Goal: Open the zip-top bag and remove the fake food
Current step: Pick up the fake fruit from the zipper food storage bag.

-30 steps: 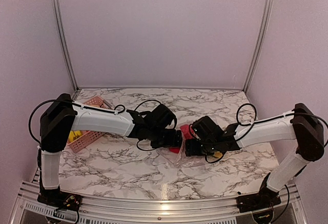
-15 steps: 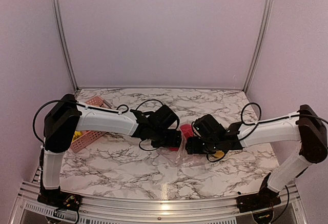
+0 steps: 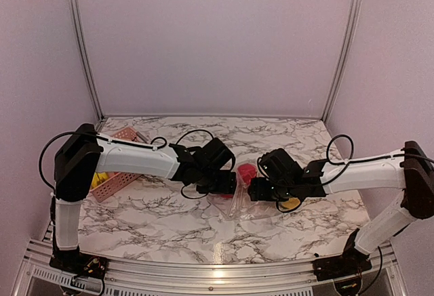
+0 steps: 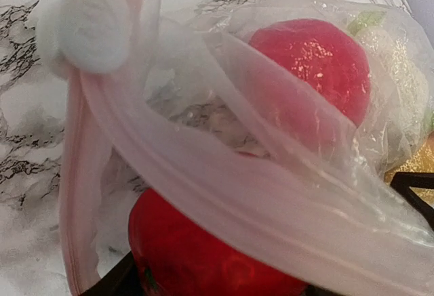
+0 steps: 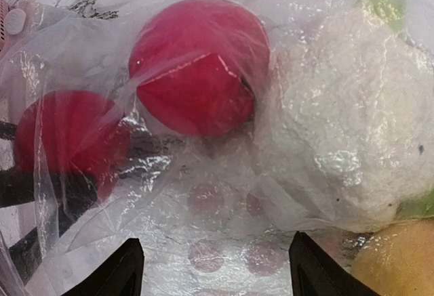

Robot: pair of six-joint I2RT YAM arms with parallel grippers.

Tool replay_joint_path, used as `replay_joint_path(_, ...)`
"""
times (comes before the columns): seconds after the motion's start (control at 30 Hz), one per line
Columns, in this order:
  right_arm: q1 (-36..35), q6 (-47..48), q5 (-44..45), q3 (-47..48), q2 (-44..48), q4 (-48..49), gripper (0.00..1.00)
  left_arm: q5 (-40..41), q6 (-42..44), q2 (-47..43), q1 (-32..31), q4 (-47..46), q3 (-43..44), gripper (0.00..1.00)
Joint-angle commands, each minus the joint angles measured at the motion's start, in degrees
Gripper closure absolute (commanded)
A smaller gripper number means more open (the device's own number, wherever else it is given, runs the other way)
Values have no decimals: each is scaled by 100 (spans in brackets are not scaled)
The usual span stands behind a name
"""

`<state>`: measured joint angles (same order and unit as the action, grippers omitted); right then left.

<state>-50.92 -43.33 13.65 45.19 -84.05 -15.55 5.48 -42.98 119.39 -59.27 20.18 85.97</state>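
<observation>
Bag [image 3: 237, 204] lying at tabletop [image 3: 156, 225] centre
The right jaws stand apart over the food [image 5: 200, 66]; left jaws flank a red piece [image 4: 203, 262], grip unclear

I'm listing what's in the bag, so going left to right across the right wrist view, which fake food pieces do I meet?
Dark red piece → bigger red ball → white knobbly piece.

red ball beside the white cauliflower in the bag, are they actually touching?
Touching. Right wrist view: the red ball sits flush against the white cauliflower, with no gap between them. The left wrist view agrees.
</observation>
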Motion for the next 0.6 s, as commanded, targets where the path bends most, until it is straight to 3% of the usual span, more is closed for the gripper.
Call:
replay_joint_path(0.0,20,-30,103,-5,123,-145,28,64,70,-487,-28,-4,-258,43)
replay_joint_path(0.57,61,9,103,16,165,-186,28,453,-261,-1504,-24,-94,-1292,43)
